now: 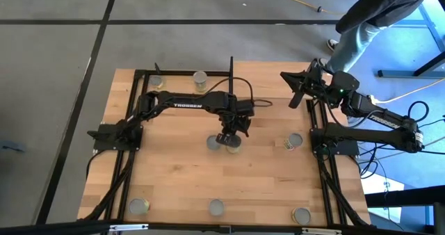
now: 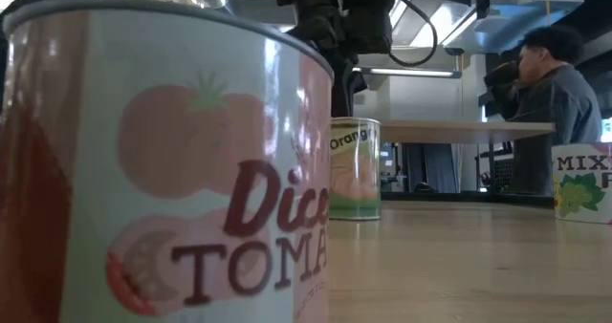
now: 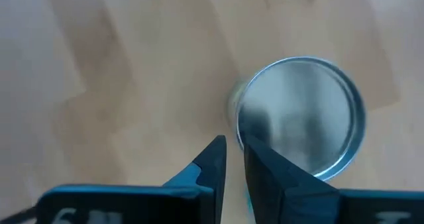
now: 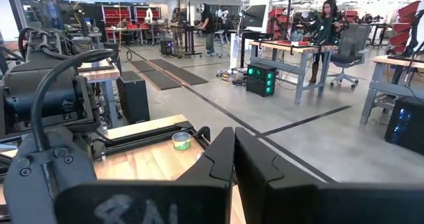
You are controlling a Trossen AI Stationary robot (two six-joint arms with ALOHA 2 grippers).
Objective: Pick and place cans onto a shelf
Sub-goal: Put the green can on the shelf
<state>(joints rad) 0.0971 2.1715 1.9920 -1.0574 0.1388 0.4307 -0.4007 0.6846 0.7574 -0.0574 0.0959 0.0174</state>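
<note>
Eight cans, high view: spread over the wooden table (image 1: 174, 172) — two at mid-table (image 1: 214, 142), three along the near edge (image 1: 216, 207), two on the shelf (image 1: 182, 84) at the far edge.
Left gripper (image 1: 229, 135): over the mid-table pair.
Right gripper (image 1: 297, 89): raised at the far right corner; a person (image 1: 368, 19) stands beyond.
Low view: a tomato can (image 2: 163, 170) fills the foreground, blocking much of the table; an orange-labelled can (image 2: 355, 168) stands behind.
Left wrist view: fingers (image 3: 212, 164) nearly together, beside a silver can top (image 3: 301, 114) — not clamped.
Right wrist view: fingers (image 4: 218, 161) together, holding nothing.
</note>
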